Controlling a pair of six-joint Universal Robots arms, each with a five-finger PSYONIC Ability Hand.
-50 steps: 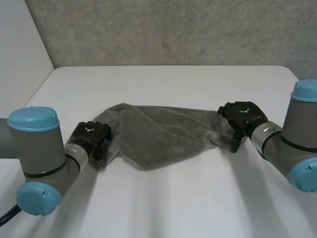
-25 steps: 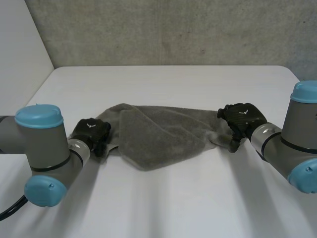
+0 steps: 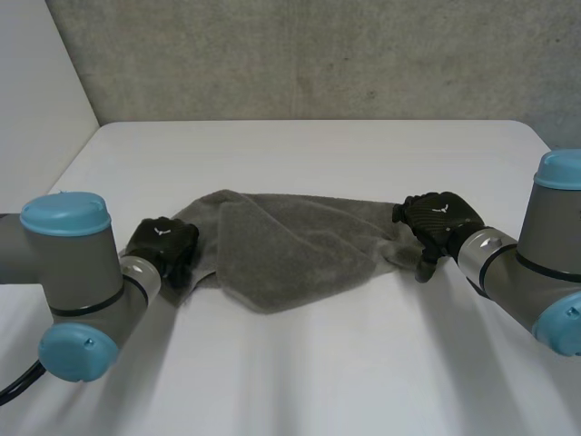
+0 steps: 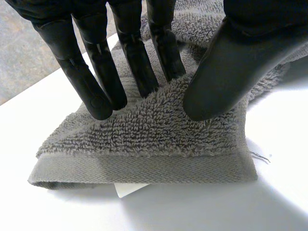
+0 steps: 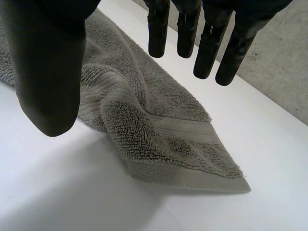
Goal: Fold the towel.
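Observation:
A grey terry towel (image 3: pixel 290 250) lies crumpled in a long heap across the middle of the white table (image 3: pixel 318 154). My left hand (image 3: pixel 163 243) is at its left end. In the left wrist view that hand (image 4: pixel 134 62) has straight fingers and the thumb pressing down on the towel (image 4: pixel 144 139) just behind its hemmed edge, with a fold caught between them. My right hand (image 3: pixel 438 216) is at the towel's right end. In the right wrist view this hand (image 5: pixel 48 72) hovers open above the towel (image 5: pixel 144 120), with the corner lying flat beyond the fingertips.
A white label (image 4: pixel 132 189) pokes out from under the towel's hem at my left hand. Bare table lies in front of and behind the towel. A grey concrete wall (image 3: pixel 318 54) stands behind the table's far edge.
My left arm has swung slightly and its hand has shifted a little on the towel's left end. The right hand has crept a little left over the right corner. The towel's shape is barely altered.

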